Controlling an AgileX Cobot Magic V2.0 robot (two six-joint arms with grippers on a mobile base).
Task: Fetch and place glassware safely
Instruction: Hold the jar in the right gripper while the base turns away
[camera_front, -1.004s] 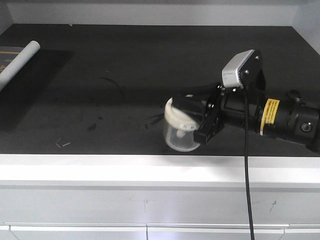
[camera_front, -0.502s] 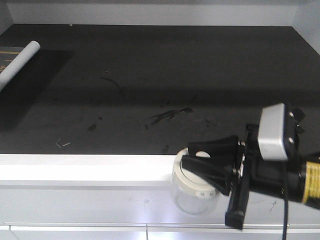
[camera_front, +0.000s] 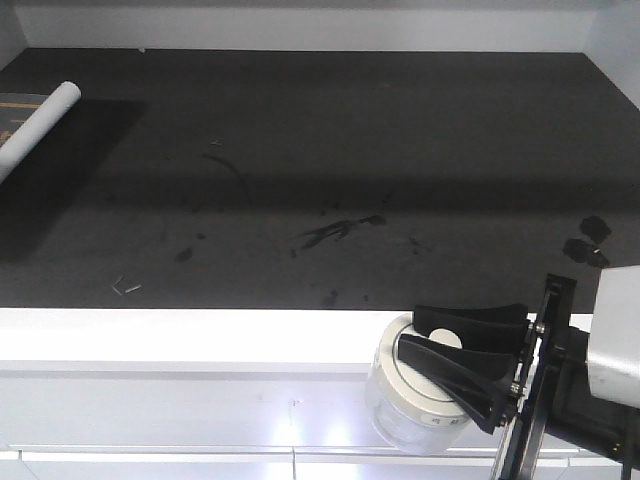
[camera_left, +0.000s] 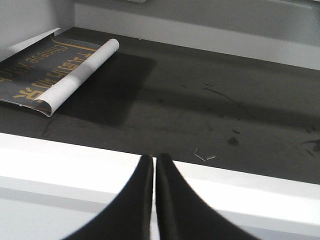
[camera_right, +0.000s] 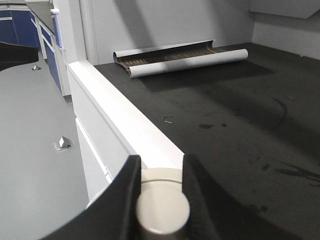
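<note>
The right tool (camera_front: 412, 329) is clenched on the small squat clear glass jar with a round off-white lid (camera_front: 398, 402). Its two black fingers (camera_front: 470, 318) close on either side of the lid's central knob. In the right wrist view the same fingers (camera_right: 125, 200) flank the knob, with the jar (camera_right: 161, 176) under them. The jar hangs just in front of the white front edge of the counter (camera_front: 200, 335), level with the drawer fronts (camera_front: 150, 420) below it and not resting on the dark top. Beside it, on the side away from the counter, the grey floor (camera_right: 35, 130) lies open.

The left tool (camera_left: 153, 165) has its two black fingers pressed together with nothing between them. It sits low, just before the same white edge (camera_left: 60, 155).

Beyond the edge the dark matte top (camera_front: 330, 140) runs wide and flat back to the pale rear wall (camera_front: 300, 25), marked with scuffs and smears near the middle. A partly rolled dark poster with gold lettering and a white back (camera_left: 75, 75) lies at the far left corner, well apart from the jar. Two small dark lumps (camera_front: 588, 238) sit near the right side.
</note>
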